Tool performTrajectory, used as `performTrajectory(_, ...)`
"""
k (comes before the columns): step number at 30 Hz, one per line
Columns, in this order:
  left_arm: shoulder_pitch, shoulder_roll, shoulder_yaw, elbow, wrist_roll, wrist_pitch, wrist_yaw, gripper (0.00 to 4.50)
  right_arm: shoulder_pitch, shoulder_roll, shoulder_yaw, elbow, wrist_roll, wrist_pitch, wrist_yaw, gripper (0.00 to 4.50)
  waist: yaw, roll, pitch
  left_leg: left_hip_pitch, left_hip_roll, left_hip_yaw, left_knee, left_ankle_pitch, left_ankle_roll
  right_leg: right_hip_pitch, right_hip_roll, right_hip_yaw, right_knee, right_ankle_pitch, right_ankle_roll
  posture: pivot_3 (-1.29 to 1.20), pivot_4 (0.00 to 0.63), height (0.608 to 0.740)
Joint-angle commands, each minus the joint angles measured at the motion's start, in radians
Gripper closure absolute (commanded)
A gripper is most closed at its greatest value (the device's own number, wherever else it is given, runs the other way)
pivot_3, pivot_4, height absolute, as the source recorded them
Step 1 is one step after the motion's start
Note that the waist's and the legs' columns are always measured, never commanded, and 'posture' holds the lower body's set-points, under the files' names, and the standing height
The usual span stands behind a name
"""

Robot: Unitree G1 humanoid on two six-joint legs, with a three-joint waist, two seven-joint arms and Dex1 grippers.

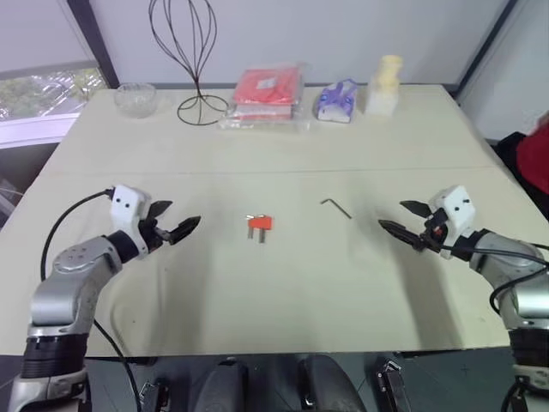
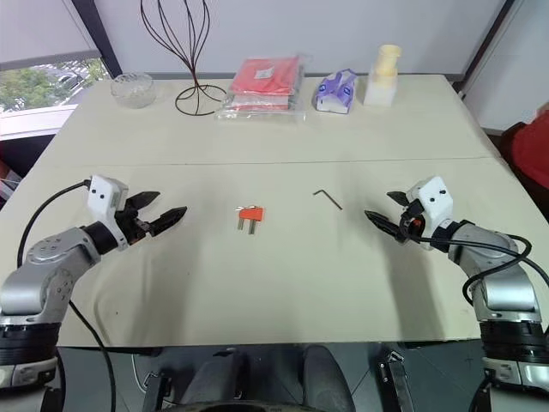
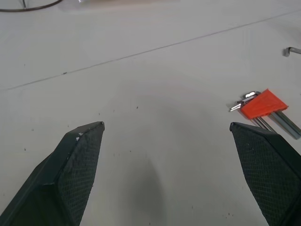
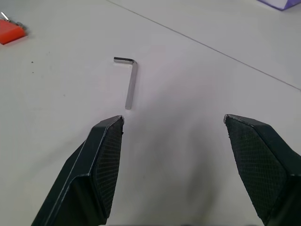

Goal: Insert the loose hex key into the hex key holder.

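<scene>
a lab-like test room: plain pale table [image 1: 283, 154], bare walls, blinded window [image 1: 39, 51], staged odd props

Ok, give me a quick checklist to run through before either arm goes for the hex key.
1. Loose hex key lies flat on the table, nothing on it: ok.
2. Hex key holder lies apart from the key: ok.
3. Right gripper jaws open, holding nothing: ok.
4. Left gripper jaws open, holding nothing: ok.
5. Free slot in the holder: cannot tell.
</scene>
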Motion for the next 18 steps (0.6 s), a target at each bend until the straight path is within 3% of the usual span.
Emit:
performTrajectory(1,0.002,0.023,0.028,-0.045,-0.003,-0.022,-0.010,0.04,-0.022,0.000,-0.001,-0.005,-0.012,-0.039,0.000,0.96,0.002,0.000,0.000,0.000,0.000,0.000,0.000,0.000,0.000,0.000,0.000,0.000,0.000,0.000,0.000,0.00,0.150,0.740)
performTrajectory(18,-0.029,0.025,0.021,-0.030,-0.006,-0.015,-0.021,0.04,-0.007,0.013,0.008,-0.013,-0.031,-0.063,-0.027,0.96,0.003,0.000,0.000,0.000,0.000,0.000,0.000,0.000,0.000,0.000,0.000,0.000,-0.001,0.000,0.000,0.00,0.150,0.740)
